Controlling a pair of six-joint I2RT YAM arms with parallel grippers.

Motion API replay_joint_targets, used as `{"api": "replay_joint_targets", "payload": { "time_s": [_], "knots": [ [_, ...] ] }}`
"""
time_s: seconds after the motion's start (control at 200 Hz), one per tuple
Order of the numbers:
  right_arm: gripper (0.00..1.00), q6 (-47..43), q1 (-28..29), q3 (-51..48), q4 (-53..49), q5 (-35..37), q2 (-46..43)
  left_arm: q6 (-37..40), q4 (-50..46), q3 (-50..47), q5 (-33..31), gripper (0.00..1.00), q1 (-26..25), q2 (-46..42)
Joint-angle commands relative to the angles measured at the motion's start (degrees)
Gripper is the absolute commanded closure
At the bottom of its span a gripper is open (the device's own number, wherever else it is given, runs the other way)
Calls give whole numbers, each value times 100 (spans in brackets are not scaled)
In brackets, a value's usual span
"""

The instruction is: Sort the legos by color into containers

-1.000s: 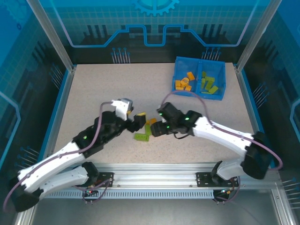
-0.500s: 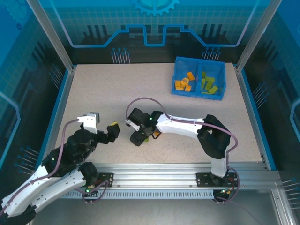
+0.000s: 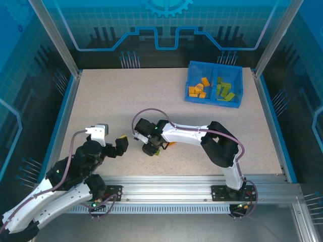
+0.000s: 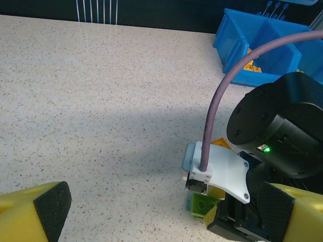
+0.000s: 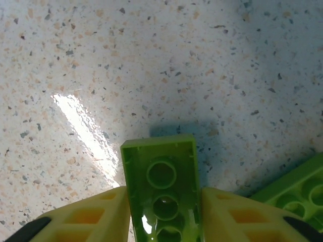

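Speckled desk (image 3: pixel 111 101): well apart from the shallow blue plastic bin (image 3: pixel 212 102), right fingers (image 5: pixel 91 217) grip a lime-green plastic brick (image 5: pixel 161 176); left fingers (image 4: pixel 30 212) gape wide, empty. Next, probably: lift it binward.

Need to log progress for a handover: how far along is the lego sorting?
Done: orange bricks lie in the blue bin's left compartment, green bricks in its right one. In hand: the right gripper is shut on a green brick. Left: a second green brick beside it and an orange brick nearby wait on the table; the left gripper is open and empty.
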Motion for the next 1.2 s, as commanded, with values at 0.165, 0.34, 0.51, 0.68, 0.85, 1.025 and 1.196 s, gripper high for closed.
{"api": "replay_joint_targets", "payload": {
  "time_s": [0.165, 0.34, 0.51, 0.68, 0.85, 1.025, 1.196],
  "knots": [
    [69, -2, -13, 74, -118, 174, -258, 215, 70, -137, 233, 1, -2, 24],
    [71, 232, -97, -188, 172, 84, -834, 364, 187, -133, 538, 1, -3, 85],
    [72, 591, -420, -546, 418, -53, -1478, 660, 499, -144, 1152, 1, -4, 262],
    [72, 1043, -908, -945, 660, -186, -2342, 1042, 1076, -156, 2056, 1, -2, 590],
    [73, 1627, -1740, -1362, 865, -306, -3198, 1205, 1645, -88, 2579, 1, -4, 1124],
    [73, 2014, -2969, -1661, 954, -286, -3756, 1189, 2307, 23, 3001, 1, -2, 1698],
    [72, 2113, -4371, -1602, 923, -255, -3735, 1155, 2477, 165, 3125, 1, -3, 2123]
  ]
}}
